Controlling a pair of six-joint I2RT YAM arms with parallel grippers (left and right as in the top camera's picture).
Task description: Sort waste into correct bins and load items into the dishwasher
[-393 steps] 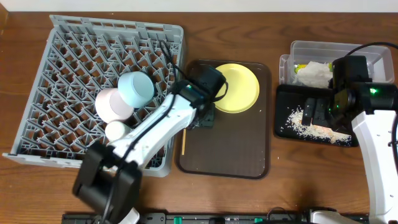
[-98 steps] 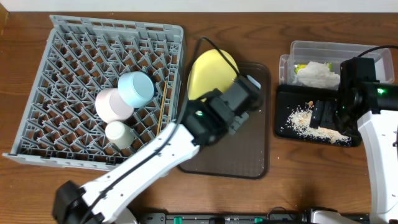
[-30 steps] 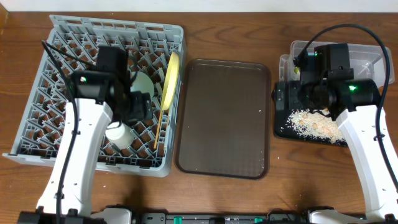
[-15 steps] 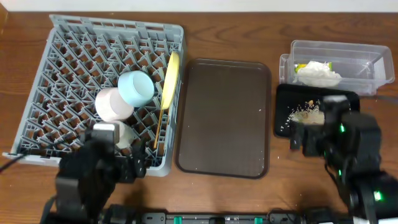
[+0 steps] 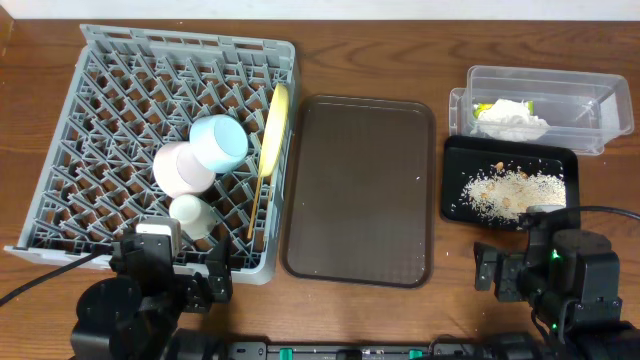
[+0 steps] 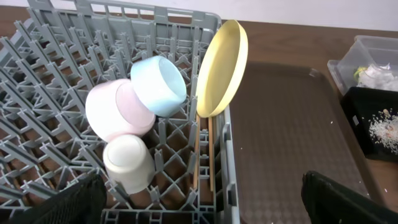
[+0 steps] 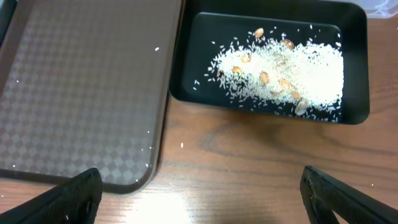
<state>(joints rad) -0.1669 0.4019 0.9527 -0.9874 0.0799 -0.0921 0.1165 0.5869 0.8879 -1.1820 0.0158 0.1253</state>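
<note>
The grey dishwasher rack (image 5: 60,150) holds the yellow plate (image 5: 272,125) on edge at its right side, the light blue bowl (image 5: 218,143), a pink bowl (image 5: 180,168), the small white bowl (image 5: 190,214) and the chopsticks (image 5: 257,195). The napkin (image 5: 510,118) and green-yellow wrapper (image 5: 487,107) lie in the clear tub (image 5: 590,100). Rice crumbs (image 5: 510,190) cover the black tray (image 5: 455,160). My left gripper (image 5: 170,278) hangs open at the rack's near edge, holding nothing. My right gripper (image 5: 545,268) stands open over bare table in front of the black tray.
The dark brown serving tray (image 5: 362,188) lies between the rack and the bins, with a few stray crumbs on it. In the right wrist view its corner (image 7: 74,93) lies left of the black tray (image 7: 205,37).
Both arms have drawn back from over the rack and the bins to the table's near edge. The left jaws have spread a little wider.
</note>
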